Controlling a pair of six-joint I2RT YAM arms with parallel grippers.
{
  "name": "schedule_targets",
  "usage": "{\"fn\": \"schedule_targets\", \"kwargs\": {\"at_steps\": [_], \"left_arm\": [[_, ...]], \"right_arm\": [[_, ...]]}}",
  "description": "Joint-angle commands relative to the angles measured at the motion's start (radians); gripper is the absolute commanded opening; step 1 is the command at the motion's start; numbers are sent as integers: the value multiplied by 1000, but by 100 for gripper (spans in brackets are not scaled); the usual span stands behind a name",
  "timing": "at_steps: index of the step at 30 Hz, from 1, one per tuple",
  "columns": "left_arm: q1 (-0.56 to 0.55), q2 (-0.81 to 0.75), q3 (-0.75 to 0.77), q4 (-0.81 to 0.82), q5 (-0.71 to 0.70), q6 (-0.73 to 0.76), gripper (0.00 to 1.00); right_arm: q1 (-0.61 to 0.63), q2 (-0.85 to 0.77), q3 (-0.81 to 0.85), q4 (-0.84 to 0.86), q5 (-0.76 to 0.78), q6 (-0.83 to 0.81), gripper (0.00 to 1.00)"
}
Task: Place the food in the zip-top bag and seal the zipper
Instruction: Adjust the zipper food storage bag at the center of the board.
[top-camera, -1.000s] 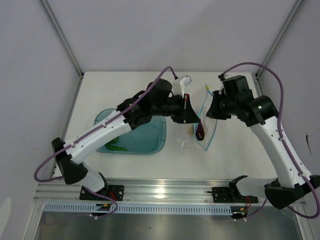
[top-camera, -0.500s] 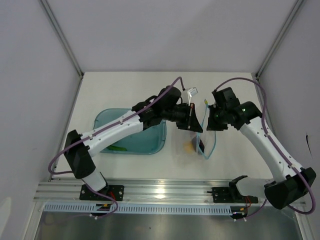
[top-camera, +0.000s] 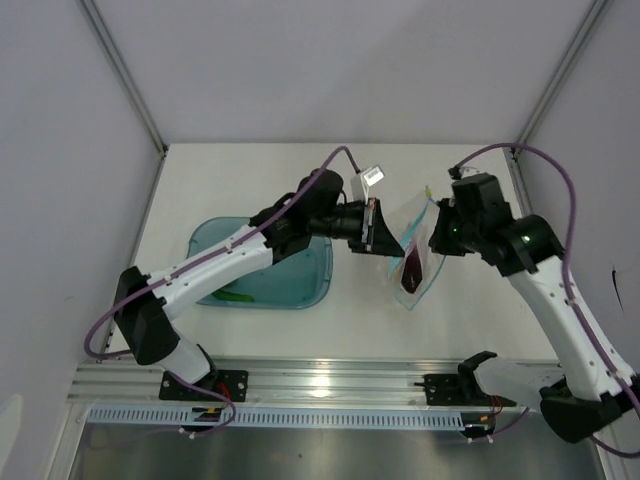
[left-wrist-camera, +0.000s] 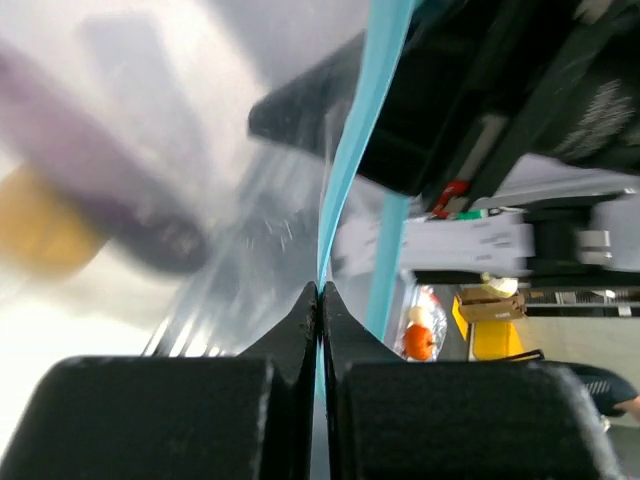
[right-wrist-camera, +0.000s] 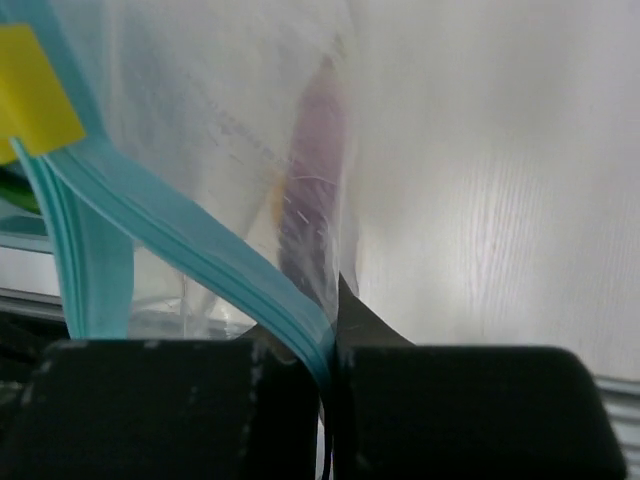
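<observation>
Filling looks unfinished: toward the near-left corner of the surface (top-camera: 250, 180), the green vegetable (top-camera: 232, 296) lies in the teal tray (top-camera: 305, 275), not yet bagged. Beyond it, over the middle of the surface and somewhat toward the right edge, the zip-top bag (top-camera: 428, 272) hangs lifted between the two arms. The pink-purple piece (top-camera: 411, 262) is inside it, and the yellow-orange fruit (left-wrist-camera: 35, 235) shows as a blur behind the plastic. The left tool (left-wrist-camera: 320, 290) is pinched fully closed on the zipper (left-wrist-camera: 350, 150), the strip running up from between its tips. The right tool (right-wrist-camera: 328, 360) is clamped just as tight on the same strip from the other side, with a yellow tab (right-wrist-camera: 35, 90) farther along. I cannot tell whether the mouth is open. The step in hand seems to be steadying the bag by its strip. Next, one tool probably has to let go and fetch the vegetable while the other keeps the mouth up. Only then should the strip be pressed shut along its length.
</observation>
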Motion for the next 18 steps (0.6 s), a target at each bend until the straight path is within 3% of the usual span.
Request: {"fn": "schedule_targets", "kwargs": {"at_steps": [1, 7, 8, 9, 11, 12, 14, 17, 18], "left_arm": [[-16, -48, -63, 18, -69, 13, 1], [4, -50, -62, -75, -120, 69, 1], [5, -57, -71, -62, -126, 74, 4], [4, -72, -88, -53, -153, 78, 28], [5, -153, -149, 14, -237, 84, 53], [7, -183, -187, 27, -268, 101, 75], [18, -261, -233, 25, -343, 123, 99], [47, -370, -337, 46, -448, 141, 100], [64, -446, -356, 36, -547, 138, 99]], "right_arm": [[1, 61, -73, 11, 73, -18, 0], [-10, 82, 22, -41, 132, -54, 0], [-10, 98, 30, -43, 132, -55, 0], [-1, 102, 35, -46, 132, -55, 0], [4, 119, 36, -49, 132, -57, 0], [7, 124, 36, -48, 132, -55, 0], [15, 133, 30, -45, 130, -55, 0], [22, 138, 13, -26, 122, -57, 0], [24, 141, 7, -17, 121, -55, 0]]}}
